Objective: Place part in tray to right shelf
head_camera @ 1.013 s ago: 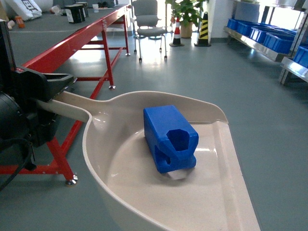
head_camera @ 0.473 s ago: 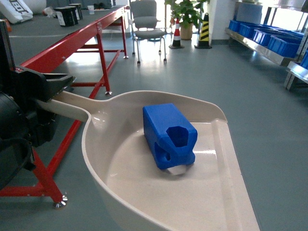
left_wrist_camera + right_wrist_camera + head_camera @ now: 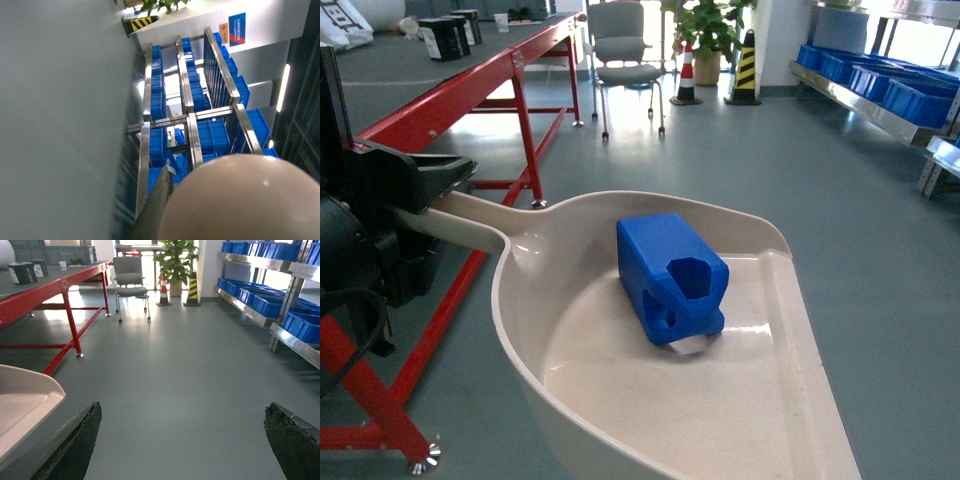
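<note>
Presently left claw [image 3: 425, 195] grips tray [image 3: 620, 420] by its handle, part [image 3: 672, 278] mid-pan, shelf [image 3: 880, 95] far right; right claw [image 3: 182, 437] open, empty.

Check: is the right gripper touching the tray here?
Apart. The right wrist view shows the right gripper with jaws spread wide over bare floor, the tray's corner lying left of them.

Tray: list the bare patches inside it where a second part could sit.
The tray is bare between the part and the flat front lip, and left of the part toward the curved rim. It is tightest behind the part, near the back rim by the handle.
</note>
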You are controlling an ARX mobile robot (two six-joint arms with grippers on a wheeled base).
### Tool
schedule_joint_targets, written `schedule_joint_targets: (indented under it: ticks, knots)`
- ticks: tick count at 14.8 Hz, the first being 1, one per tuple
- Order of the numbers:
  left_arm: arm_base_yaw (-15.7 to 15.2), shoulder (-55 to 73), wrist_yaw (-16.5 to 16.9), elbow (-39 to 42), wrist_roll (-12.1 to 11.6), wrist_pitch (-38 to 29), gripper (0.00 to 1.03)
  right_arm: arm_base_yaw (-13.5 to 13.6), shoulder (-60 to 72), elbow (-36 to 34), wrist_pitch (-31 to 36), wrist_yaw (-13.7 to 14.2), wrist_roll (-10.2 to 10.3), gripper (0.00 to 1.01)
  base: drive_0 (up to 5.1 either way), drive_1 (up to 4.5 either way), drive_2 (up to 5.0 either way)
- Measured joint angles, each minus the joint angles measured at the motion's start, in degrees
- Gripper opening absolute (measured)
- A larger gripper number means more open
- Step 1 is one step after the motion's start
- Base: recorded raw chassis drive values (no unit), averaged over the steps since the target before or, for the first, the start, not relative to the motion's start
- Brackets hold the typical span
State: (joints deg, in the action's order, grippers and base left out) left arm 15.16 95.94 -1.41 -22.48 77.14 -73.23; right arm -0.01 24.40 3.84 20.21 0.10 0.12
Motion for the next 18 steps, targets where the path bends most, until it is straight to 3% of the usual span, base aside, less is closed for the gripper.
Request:
schedule_joint_targets:
  ticks: [18]
  knots:
    - [0.0, 0.07, 0.09, 0.0, -0.02, -0.09, 0.12, 0.0, -0.09, -0.09, 0.17, -0.09, 0.0, 0.98, 0.0, 4.29, -4.4]
